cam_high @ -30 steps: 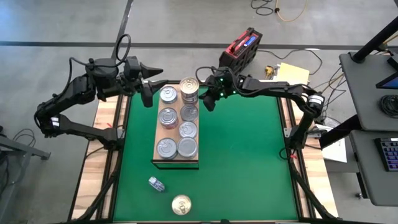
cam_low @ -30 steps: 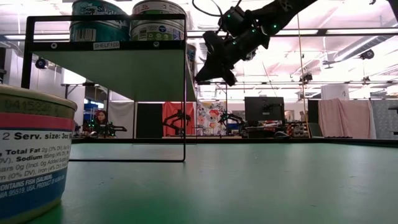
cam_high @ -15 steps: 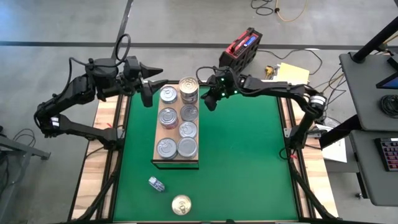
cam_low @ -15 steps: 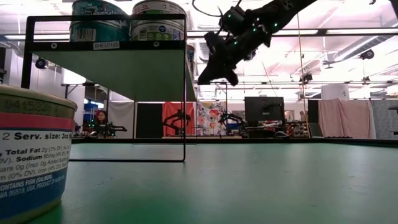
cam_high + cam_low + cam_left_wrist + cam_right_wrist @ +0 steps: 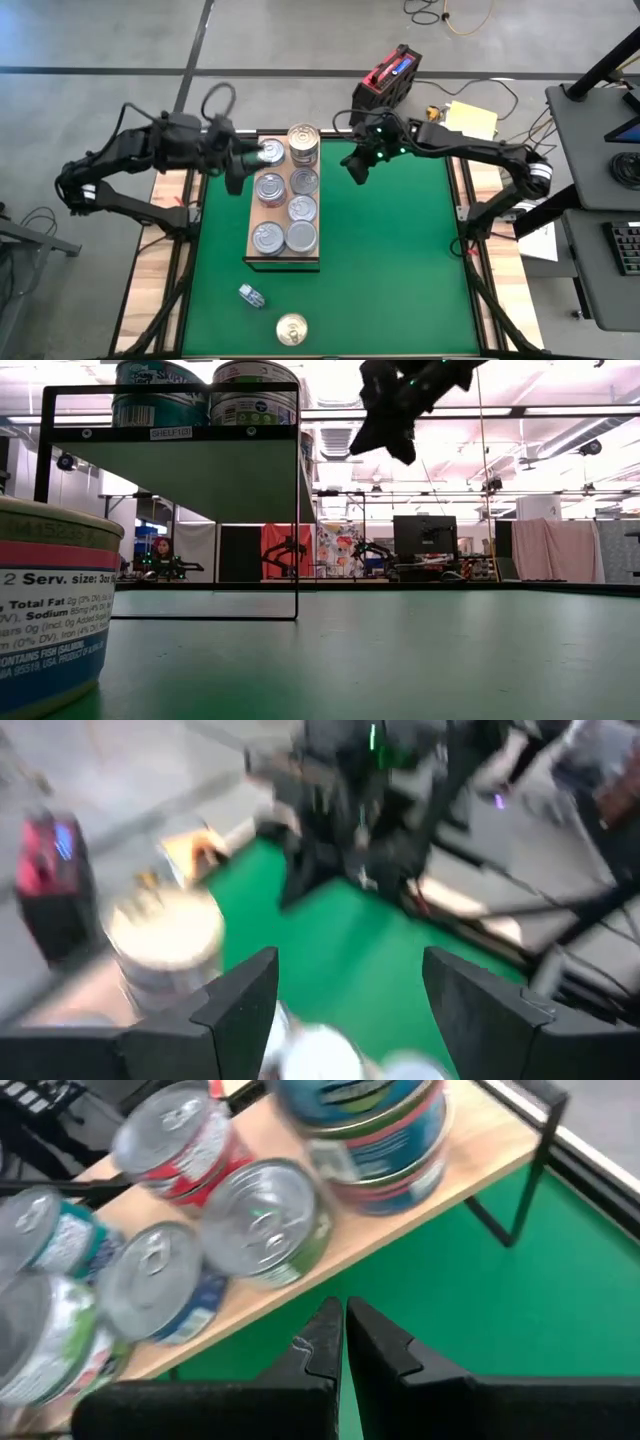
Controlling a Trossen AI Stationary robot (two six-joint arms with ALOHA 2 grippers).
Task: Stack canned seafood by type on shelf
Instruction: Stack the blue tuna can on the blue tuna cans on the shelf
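The wooden shelf (image 5: pixel 255 215) stands on the green mat and carries several tins of canned seafood (image 5: pixel 270 187), with a two-high stack (image 5: pixel 303 143) at its far right corner. A gold-lidded tin (image 5: pixel 291 329) stands on the mat near the front edge, and a small tin (image 5: pixel 251 295) lies on its side beside it. My left gripper (image 5: pixel 236 170) hovers open at the shelf's far left corner, its fingers (image 5: pixel 240 1005) wide apart with nothing between them. My right gripper (image 5: pixel 357 170) hangs shut and empty above the mat, right of the shelf. Its closed fingers (image 5: pixel 343 1342) point toward the shelf.
A red and black case (image 5: pixel 388 78) and papers (image 5: pixel 470 118) lie beyond the table's far edge. The mat (image 5: pixel 400 270) to the right of the shelf is open green surface. In the low view a tin (image 5: pixel 50 610) stands close by at the left.
My right gripper has risen and drawn back from the shelf's far right corner toward the table's right edge, staying shut. My left gripper has swung toward the near edge along the shelf's left side and rolled a little, staying open.
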